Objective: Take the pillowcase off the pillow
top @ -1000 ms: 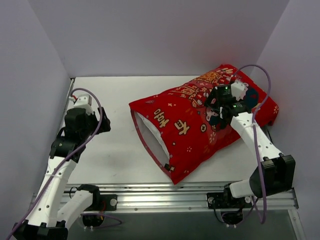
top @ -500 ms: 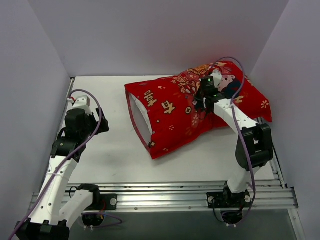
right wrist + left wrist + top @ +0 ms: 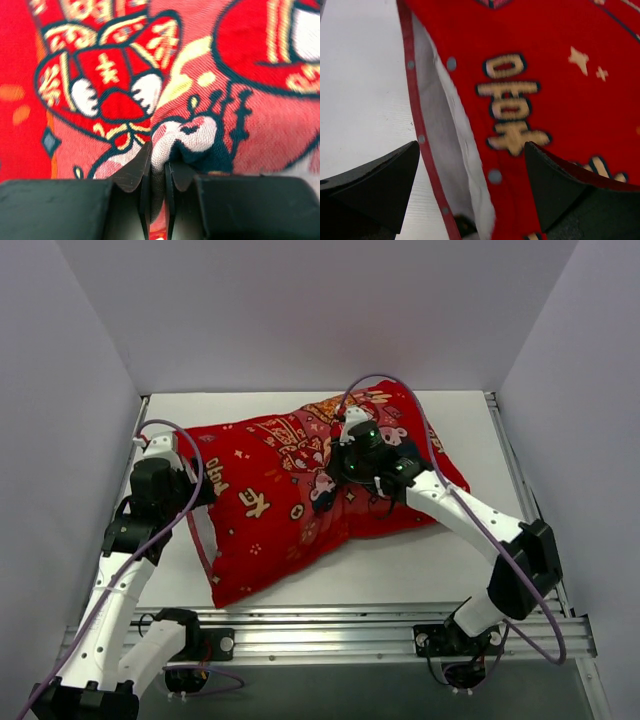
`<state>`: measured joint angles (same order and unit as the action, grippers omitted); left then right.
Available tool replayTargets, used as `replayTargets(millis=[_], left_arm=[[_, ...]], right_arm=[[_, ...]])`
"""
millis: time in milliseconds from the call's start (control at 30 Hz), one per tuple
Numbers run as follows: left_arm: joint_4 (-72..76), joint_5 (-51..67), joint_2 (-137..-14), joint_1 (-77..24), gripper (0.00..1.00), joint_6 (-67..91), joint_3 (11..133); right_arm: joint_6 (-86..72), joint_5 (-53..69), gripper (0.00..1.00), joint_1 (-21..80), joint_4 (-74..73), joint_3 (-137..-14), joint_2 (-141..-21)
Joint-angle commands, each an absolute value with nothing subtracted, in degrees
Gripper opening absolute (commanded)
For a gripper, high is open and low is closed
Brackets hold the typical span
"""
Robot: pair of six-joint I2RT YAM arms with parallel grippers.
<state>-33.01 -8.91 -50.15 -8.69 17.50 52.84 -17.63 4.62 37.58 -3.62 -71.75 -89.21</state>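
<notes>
Setting up the pull: pinching a fold of the pillowcase (image 3: 270,495) on the counter (image 3: 440,570) in the clamped right pincer (image 3: 157,175), with the left pincer (image 3: 470,175) gaping empty astride its open hem, needing next to close there.

One red printed pillowcase (image 3: 290,490) lies on one white table (image 3: 250,410). It has one open end, which shows white inside; pillow or lining cannot be told. There are two robot arms, the left arm (image 3: 120,570) and the right arm (image 3: 470,520). There are two grippers, the left gripper (image 3: 470,150) and the right gripper (image 3: 157,165). There are two purple cables, the left cable (image 3: 197,455) and the right cable (image 3: 380,379).
</notes>
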Motion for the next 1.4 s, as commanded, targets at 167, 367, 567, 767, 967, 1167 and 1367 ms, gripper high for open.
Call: replayTargets(millis=[167,367,567,767,967,1167,1367], left_arm=[[-31.0,-8.4,-49.7,-8.5,0.94,17.4,54.1],[-28.6,-1.9,-50.1,-8.5,0.94,17.0,53.2],[-24.5,8.2,-53.9,-9.1,0.94,21.6,53.9],[-20.4,10.3,-60.9,-16.9,0.94,27.9,57.4],[-12.5,7.9,-72.4,-27.8,0.94,31.9,61.8],[-7.7,9.7,-83.2,-30.6,0.94,35.1,64.2],[-2.0,12.6,-86.6,-34.7,0.94,42.5,57.4]], right_arm=[[-20.4,-4.1,0.00,19.4,-15.6,-65.9,-77.0],[-23.7,-0.7,0.18,14.2,-13.3,-65.8,-75.1],[-25.7,-3.8,0.67,14.0,-13.0,-70.4,-77.0],[-27.2,-4.7,0.81,12.5,-13.1,-72.8,-80.4],[-27.5,-4.7,0.86,12.5,-12.0,-71.1,-81.5],[-24.2,2.2,0.85,12.7,-10.0,-68.2,-82.9],[-21.3,8.9,0.80,18.6,-10.3,-70.8,-92.1]])
